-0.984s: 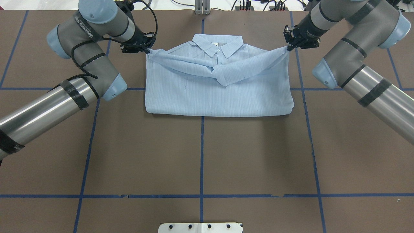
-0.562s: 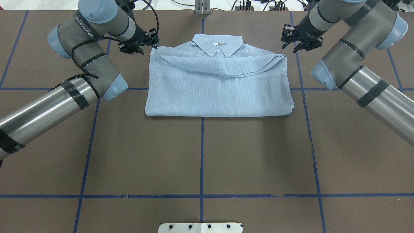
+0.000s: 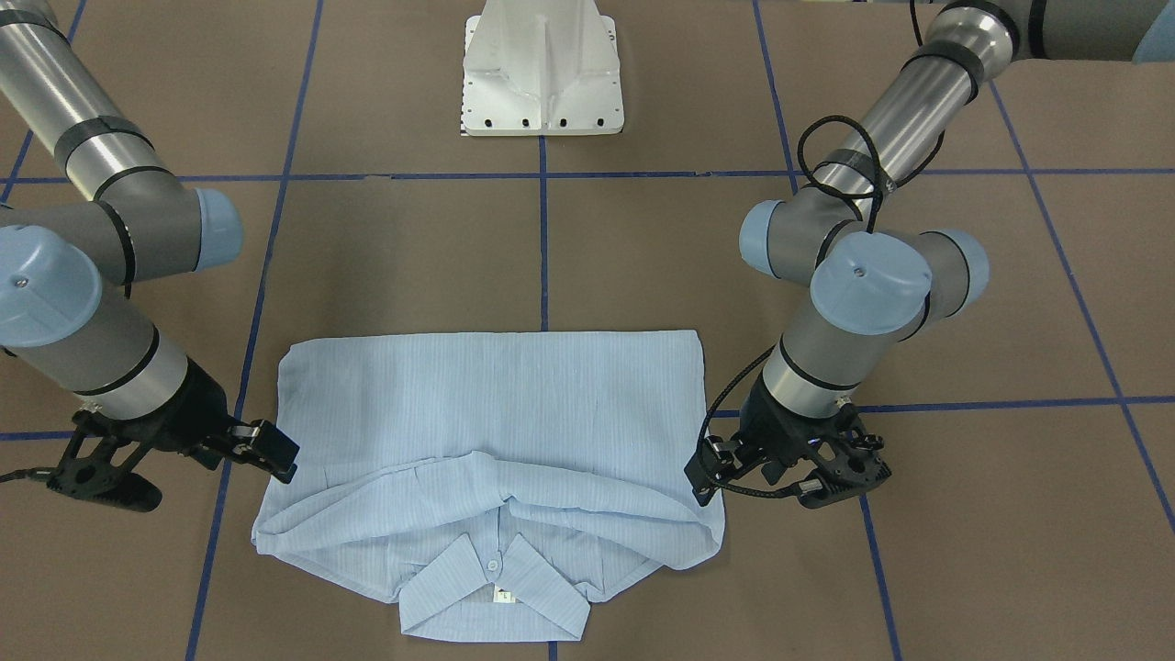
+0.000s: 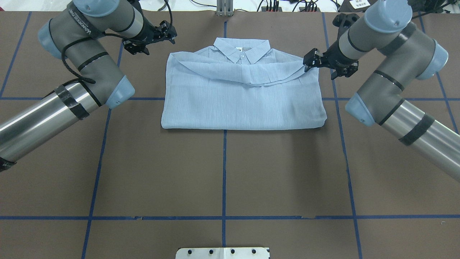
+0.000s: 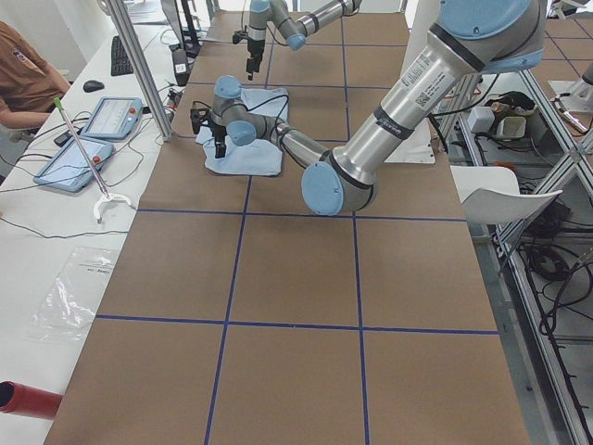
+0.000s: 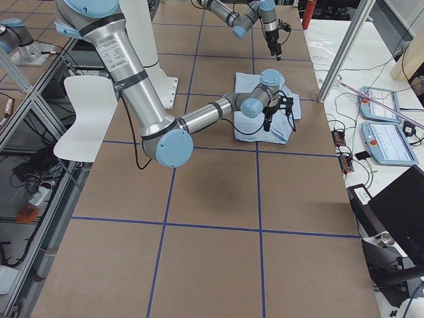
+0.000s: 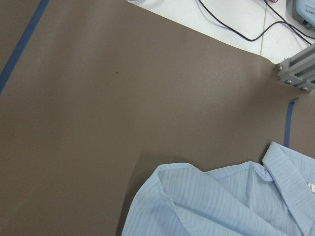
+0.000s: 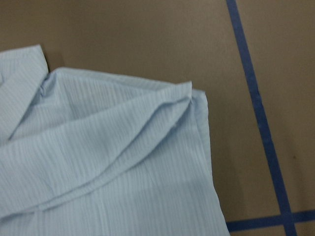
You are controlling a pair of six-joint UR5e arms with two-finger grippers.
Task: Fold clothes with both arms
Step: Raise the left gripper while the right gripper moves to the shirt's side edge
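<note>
The light blue striped shirt (image 4: 244, 100) lies folded in a rectangle on the brown table, collar (image 4: 241, 48) at the far side and both sleeves crossed over the chest. It also shows in the front-facing view (image 3: 486, 413). My left gripper (image 4: 158, 37) is open and empty, just off the shirt's far left corner; in the front-facing view it (image 3: 762, 487) hovers beside that edge. My right gripper (image 4: 325, 66) is open, one finger over the shirt's right shoulder corner, and holds nothing (image 3: 184, 468). The wrist views show the shirt and the table, no fingers.
The white pedestal base (image 4: 222, 253) sits at the near edge. Blue tape lines (image 4: 224, 172) cross the brown table cover. An aluminium post (image 4: 224, 9) and cables stand at the far edge. An operator (image 5: 18, 74) with tablets sits beyond that edge.
Both grippers let go of the shirt's shoulder corners and the cloth settled flat. The left gripper rose and stayed near the shirt's far left corner. The right gripper swung nearer, over the right shoulder.
</note>
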